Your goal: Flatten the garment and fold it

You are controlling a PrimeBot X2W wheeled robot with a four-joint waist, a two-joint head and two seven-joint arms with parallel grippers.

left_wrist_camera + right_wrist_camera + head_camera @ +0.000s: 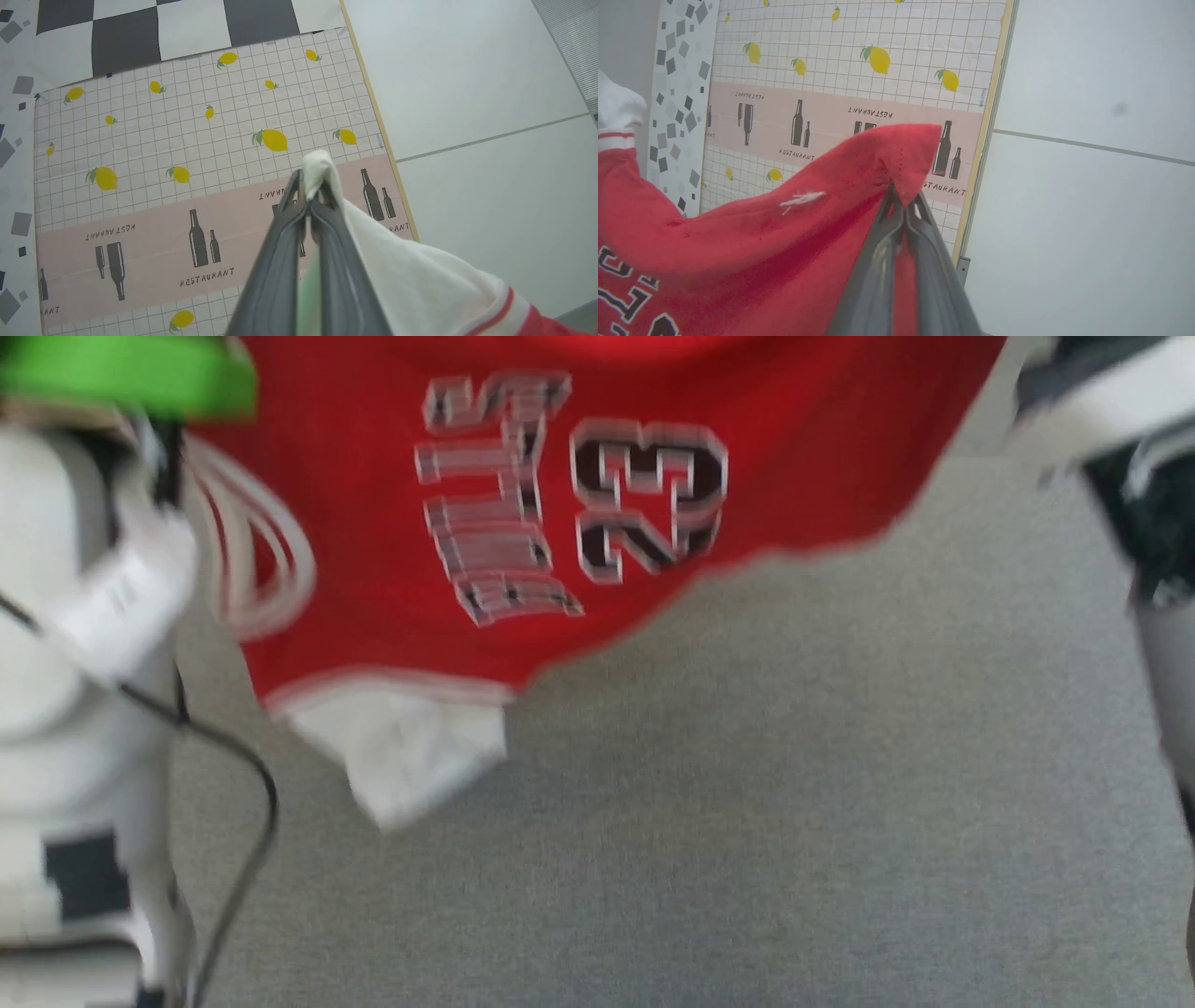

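- Currently the garment (597, 476) is hanging in the air between the two arms, above the grey surface (747, 821). I judge the flattening step to be under way, with the cloth being lifted and stretched and not yet laid down.
- Reading across the head view, a white sleeve (401, 747) is dangling low on the left, the chest lettering (560, 495) is showing in the middle, and the red lower edge is rising toward the right. That view is blurred, so the cloth is probably, not certainly, hanging free of the surface.
- What is coming next is calling for both arms to be drawing apart evenly and lowering together, so the red body is settling flat and the drooping sleeve is not getting trapped underneath.
- On the left, the left gripper (308, 186) is pressing its fingers fully together, pinching a white fold of the garment at the tips. The lemon-print sheet (187, 140) is lying far beyond it.
- On the right, the right gripper (903, 198) is likewise clamping tight, nipping a red corner of the garment that is peaking up over its fingertips.
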